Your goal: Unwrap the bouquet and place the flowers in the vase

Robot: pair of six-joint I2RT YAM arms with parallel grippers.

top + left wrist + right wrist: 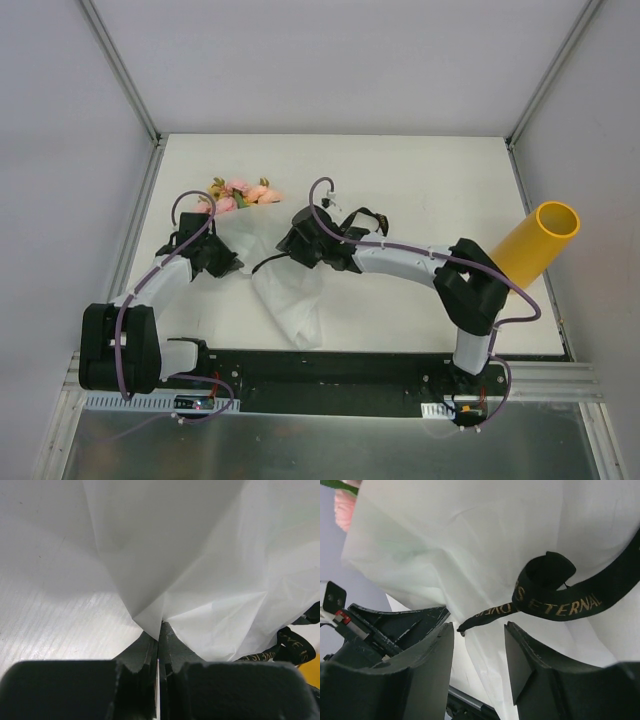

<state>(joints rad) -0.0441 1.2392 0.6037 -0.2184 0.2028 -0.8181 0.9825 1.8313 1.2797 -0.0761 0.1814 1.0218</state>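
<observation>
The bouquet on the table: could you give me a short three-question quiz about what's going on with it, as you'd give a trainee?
1. True or false: the flowers are already in the vase.
2. What is the left gripper pinching? A a pink bloom; B the white paper; C the vase.
3. Fill the gap: the right gripper has its jaws ____ on either side of the end of the black ribbon.
Key: 1 false; 2 B; 3 open.

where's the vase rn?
Top view: the vase is at the table's right edge, just beyond the right arm's elbow, far from the flowers at the back left.
</observation>
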